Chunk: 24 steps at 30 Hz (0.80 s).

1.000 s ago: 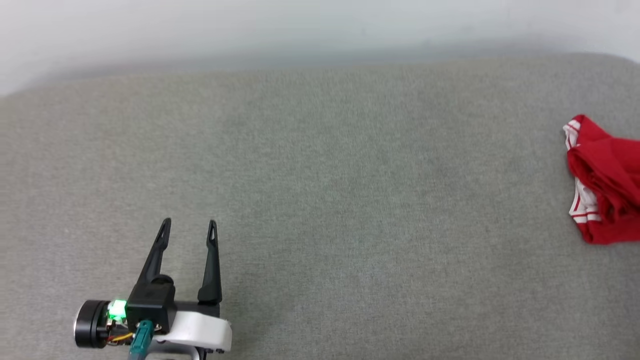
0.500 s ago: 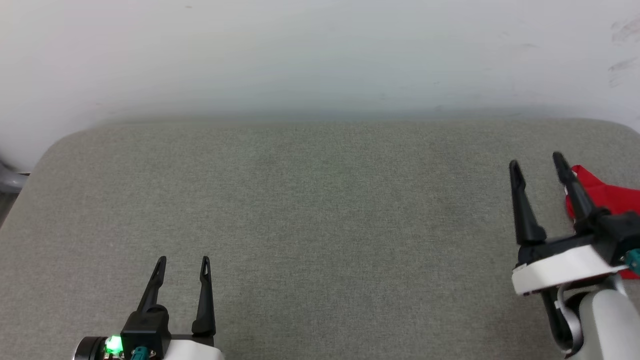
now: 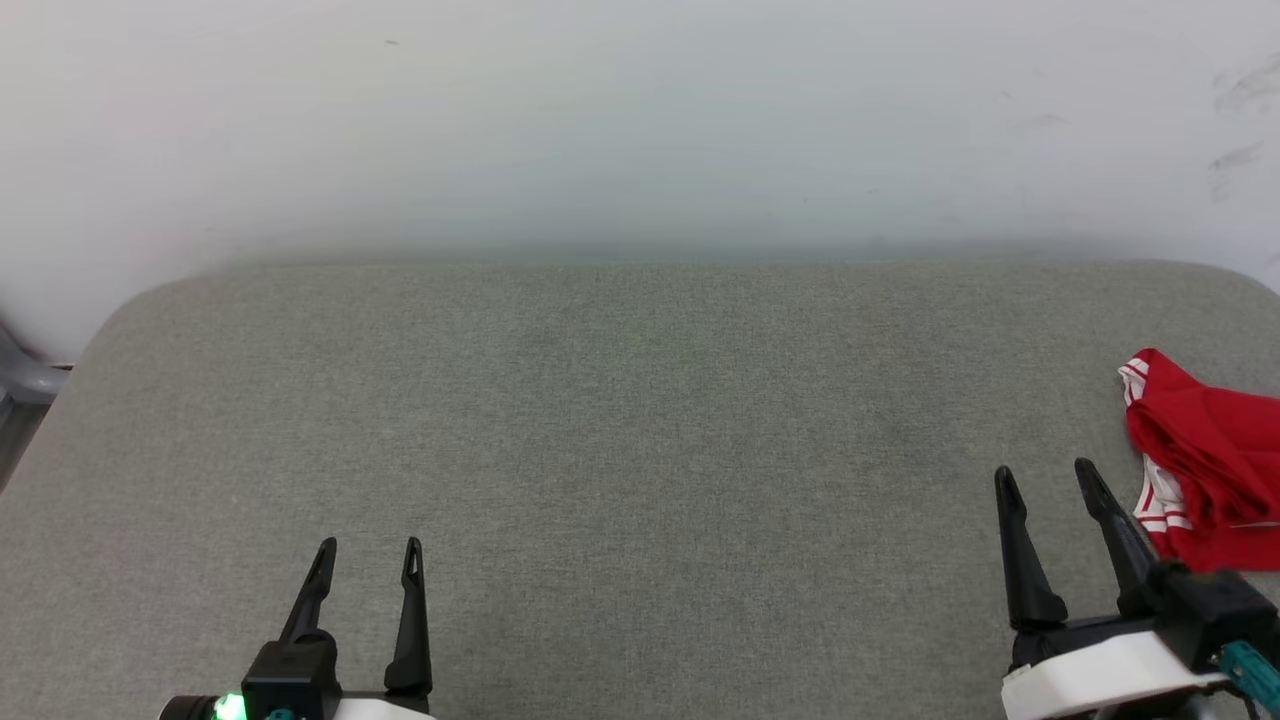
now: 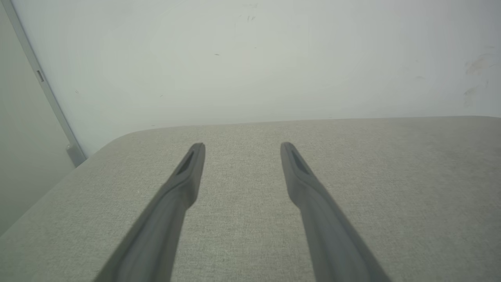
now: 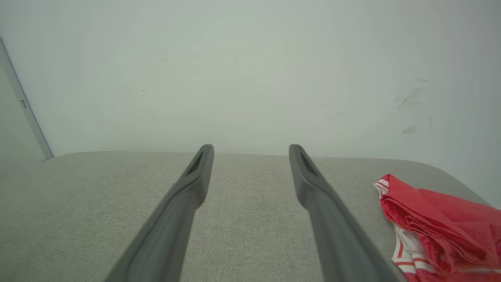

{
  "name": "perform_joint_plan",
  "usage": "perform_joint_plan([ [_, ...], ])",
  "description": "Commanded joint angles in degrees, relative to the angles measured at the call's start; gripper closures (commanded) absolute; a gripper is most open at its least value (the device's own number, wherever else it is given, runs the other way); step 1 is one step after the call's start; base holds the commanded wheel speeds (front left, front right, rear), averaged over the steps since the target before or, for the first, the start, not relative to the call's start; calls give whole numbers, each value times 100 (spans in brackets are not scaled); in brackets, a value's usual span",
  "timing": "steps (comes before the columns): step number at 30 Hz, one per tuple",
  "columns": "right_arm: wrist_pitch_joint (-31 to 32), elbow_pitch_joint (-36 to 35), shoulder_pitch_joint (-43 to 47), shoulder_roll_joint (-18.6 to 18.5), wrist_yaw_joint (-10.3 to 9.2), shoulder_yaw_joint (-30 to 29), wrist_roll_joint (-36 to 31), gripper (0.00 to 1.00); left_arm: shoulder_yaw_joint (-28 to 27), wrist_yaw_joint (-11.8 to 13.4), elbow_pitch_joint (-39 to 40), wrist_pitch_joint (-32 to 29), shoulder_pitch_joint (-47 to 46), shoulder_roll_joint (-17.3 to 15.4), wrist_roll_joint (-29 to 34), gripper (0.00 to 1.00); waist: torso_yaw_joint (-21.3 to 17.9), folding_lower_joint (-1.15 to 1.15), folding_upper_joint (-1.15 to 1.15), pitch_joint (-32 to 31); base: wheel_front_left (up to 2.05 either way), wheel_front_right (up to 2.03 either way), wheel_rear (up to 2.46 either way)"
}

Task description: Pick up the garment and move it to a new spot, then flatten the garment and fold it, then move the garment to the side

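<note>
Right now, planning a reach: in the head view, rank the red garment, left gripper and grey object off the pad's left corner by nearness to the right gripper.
1. garment: just right of the right gripper.
2. left gripper: lower left, across the pad.
3. grey object: far left edge.

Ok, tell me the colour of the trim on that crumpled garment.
Red-and-white stripes, edging the red garment; clearest in the right wrist view.

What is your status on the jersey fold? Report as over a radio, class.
Left gripper, right gripper: both open, empty. Crumpled red jersey shirt with white-striped trim bunched at right edge of grey fabric surface, beside right gripper. Nothing in the way.
</note>
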State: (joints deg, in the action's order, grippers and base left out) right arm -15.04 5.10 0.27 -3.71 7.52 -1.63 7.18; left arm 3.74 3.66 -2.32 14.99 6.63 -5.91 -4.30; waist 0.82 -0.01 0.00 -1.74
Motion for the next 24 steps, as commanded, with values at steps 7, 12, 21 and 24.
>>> perform_joint_plan([
  [7, -13, -405, 545, 89, -6, -197, -111, 0, -9, -91, -62, 26, 105, 33, -11, 0, 25, 1, 0, -94, 0, 0, 0],
  [12, -12, -513, 771, 94, -6, -259, -76, 0, -33, -150, -75, 26, 134, 43, -19, 0, 34, 1, 0, -129, 0, 0, 0],
  [21, -13, -415, 937, 96, -6, -277, -22, 0, -77, -213, -101, 26, 206, 73, -36, 0, 55, 1, 0, -176, 0, 0, 0],
  [24, -13, -381, 941, 95, -6, -269, -25, 0, -80, -247, -113, 26, 205, 83, -36, 0, 68, 1, 0, -180, 0, 0, 0],
])
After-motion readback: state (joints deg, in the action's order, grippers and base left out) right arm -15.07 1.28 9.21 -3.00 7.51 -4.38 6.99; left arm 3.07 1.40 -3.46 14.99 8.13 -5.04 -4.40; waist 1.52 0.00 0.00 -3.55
